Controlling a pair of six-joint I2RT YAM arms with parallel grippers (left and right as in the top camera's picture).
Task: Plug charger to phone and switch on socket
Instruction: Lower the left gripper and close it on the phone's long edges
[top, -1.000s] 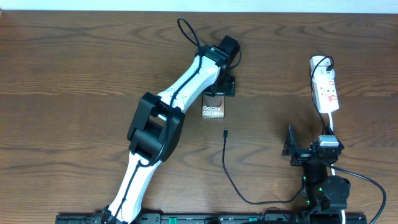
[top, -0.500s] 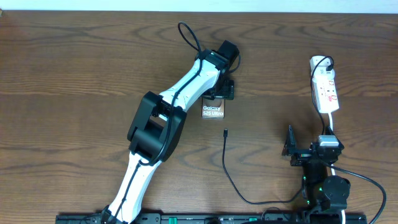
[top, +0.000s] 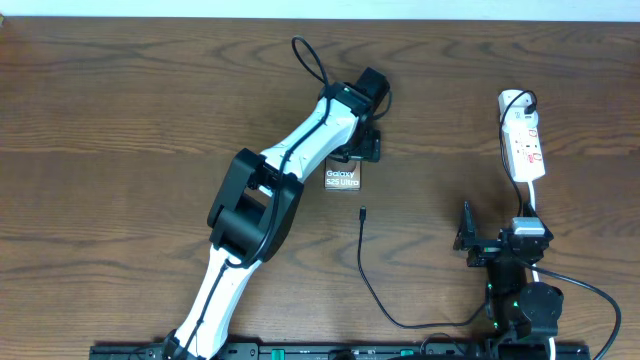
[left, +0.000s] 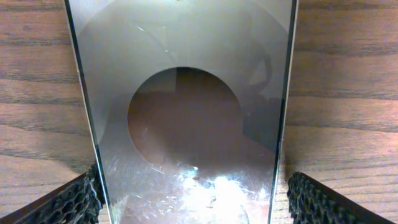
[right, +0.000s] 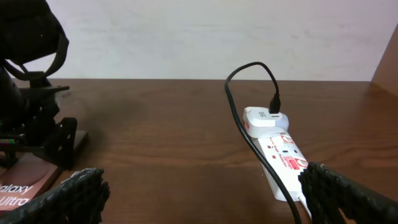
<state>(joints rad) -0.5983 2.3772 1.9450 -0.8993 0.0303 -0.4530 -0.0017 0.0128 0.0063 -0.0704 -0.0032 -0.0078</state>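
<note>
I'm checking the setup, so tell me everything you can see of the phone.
The phone is a slim, glossy brownish slab with a dark round graphic and white Galaxy S25 Ultra lettering. It lies flat on the table, its middle between the left gripper's open fingers. The charger tip lies apart from it.

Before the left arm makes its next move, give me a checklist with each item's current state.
1. Left gripper open, one finger on each side of the phone: ok.
2. Phone lying flat on the table: ok.
3. Connector tip of the charger in the phone: not ok; it lies on the table, apart from the phone's near edge.
4. Right gripper open and empty: ok.
5. White adapter seated on the socket: ok.
6. Socket switched on: cannot tell.
</note>
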